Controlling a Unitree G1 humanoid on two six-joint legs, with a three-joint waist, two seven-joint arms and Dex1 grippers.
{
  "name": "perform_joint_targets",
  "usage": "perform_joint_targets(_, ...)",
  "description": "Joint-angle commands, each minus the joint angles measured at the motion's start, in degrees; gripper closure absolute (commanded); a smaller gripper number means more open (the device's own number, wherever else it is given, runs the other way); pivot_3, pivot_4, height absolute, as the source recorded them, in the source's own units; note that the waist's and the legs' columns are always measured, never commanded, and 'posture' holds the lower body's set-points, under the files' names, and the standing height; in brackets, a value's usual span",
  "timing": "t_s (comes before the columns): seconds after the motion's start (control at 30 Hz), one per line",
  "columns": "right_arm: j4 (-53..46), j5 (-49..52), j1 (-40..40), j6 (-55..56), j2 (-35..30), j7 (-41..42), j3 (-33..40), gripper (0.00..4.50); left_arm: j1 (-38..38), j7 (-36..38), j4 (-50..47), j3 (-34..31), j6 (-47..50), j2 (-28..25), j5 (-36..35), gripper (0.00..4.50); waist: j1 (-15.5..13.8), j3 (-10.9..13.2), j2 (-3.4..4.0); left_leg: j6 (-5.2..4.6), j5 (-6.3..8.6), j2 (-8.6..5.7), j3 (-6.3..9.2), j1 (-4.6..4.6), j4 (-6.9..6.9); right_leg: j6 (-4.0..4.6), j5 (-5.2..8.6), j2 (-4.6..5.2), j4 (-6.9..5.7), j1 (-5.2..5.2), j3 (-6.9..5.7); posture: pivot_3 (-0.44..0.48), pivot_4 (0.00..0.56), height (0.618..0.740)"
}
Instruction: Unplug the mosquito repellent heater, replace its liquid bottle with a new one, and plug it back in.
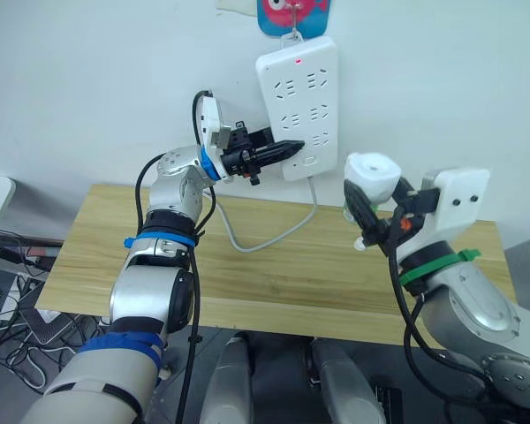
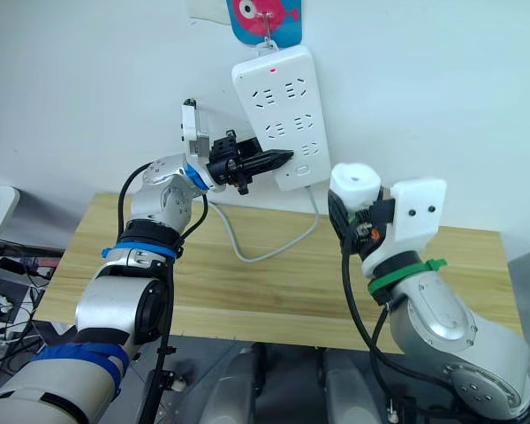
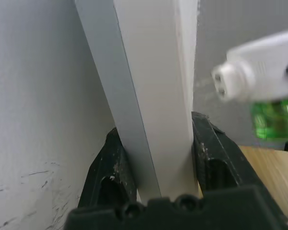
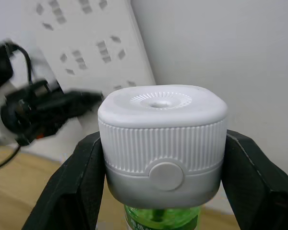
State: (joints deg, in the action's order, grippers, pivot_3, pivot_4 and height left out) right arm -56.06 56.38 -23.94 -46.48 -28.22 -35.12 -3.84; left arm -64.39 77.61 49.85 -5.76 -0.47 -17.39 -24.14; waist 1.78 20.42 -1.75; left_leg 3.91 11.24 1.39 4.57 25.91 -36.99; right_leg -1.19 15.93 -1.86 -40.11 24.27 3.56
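My right gripper (image 4: 163, 163) is shut on the mosquito repellent heater (image 4: 162, 139), a white ribbed unit held upright off the table, to the right of the power strip (image 1: 299, 106) on the wall. A green liquid bottle (image 4: 161, 216) is fitted under the heater; I cannot tell whether it is the old one or the new one. The heater's plug end (image 3: 223, 81) points toward the strip. My left gripper (image 1: 287, 148) is shut on the strip's lower left edge, one black finger (image 3: 108, 167) on each side of it.
The strip hangs from a hook under a blue and pink fish picture (image 1: 293, 13), with its red light on. Its grey cable (image 1: 274, 234) loops down onto the wooden table (image 1: 274, 283). Loose cables (image 1: 4, 256) lie left of the table.
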Motion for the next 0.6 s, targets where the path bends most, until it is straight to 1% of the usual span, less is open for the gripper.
perform_joint_targets(0.03, -0.3, -2.0, -5.6, -2.5, 2.5, 0.5, -3.6, 1.46, -1.0, -1.4, -0.2, -0.5, -1.8, 0.2, 1.2, 3.18, 0.0, 0.0, 0.0, 0.0, 0.0, 0.03, 0.01, 0.0, 0.0, 0.0, 0.0, -0.01, 0.0, 0.0, -0.01, 0.034, 0.299, 0.74)
perform_joint_targets(0.13, 1.4, -6.0, -6.9, -4.8, 3.9, 1.6, -6.7, 1.46, -0.8, -1.8, 0.0, -0.6, -2.4, 0.7, 1.4, 3.18, -0.2, 0.0, 0.0, 0.0, 0.0, 0.02, 0.03, 0.01, 0.01, 0.0, 0.0, 0.0, 0.01, 0.0, -0.05, 0.037, 0.301, 0.74)
perform_joint_targets(0.23, 3.1, -9.3, -7.9, -5.8, 5.6, 2.7, -7.5, 1.46, -0.4, -1.8, -0.6, -0.6, -2.2, 0.9, 1.5, 3.18, -0.2, 0.0, 0.0, 0.0, -0.01, -0.04, 0.0, 0.03, -0.01, 0.01, 0.0, 0.05, 0.04, -0.01, -0.01, 0.037, 0.301, 0.74)
perform_joint_targets(0.3, 3.4, -11.1, -7.5, -6.4, 6.0, 3.5, -7.0, 1.46, -0.4, -1.9, -0.6, -0.7, -2.1, 0.8, 1.5, 3.18, -0.2, 0.0, 0.0, -0.01, -0.01, -0.04, 0.01, 0.03, -0.02, 0.01, -0.01, 0.07, 0.03, -0.01, -0.02, 0.037, 0.301, 0.74)
perform_joint_targets(0.37, 3.0, -12.4, -6.5, -6.9, 6.2, 4.3, -6.3, 1.46, -0.4, -2.0, -0.7, -0.7, -1.9, 0.6, 1.5, 3.18, -0.2, 0.0, 0.0, -0.01, -0.01, -0.03, 0.03, 0.03, -0.02, 0.01, -0.01, 0.06, 0.02, -0.01, -0.04, 0.049, 0.314, 0.74)
perform_joint_targets(0.6, 2.6, -16.7, -4.7, -7.9, 8.1, 7.2, -5.2, 1.46, 0.2, -2.0, -1.7, -0.8, -1.2, 0.4, 1.4, 3.18, -0.1, 0.0, 0.0, -0.02, -0.01, -0.02, 0.04, 0.02, -0.01, 0.01, -0.01, 0.05, -0.01, -0.01, -0.06, 0.05, 0.316, 0.74)
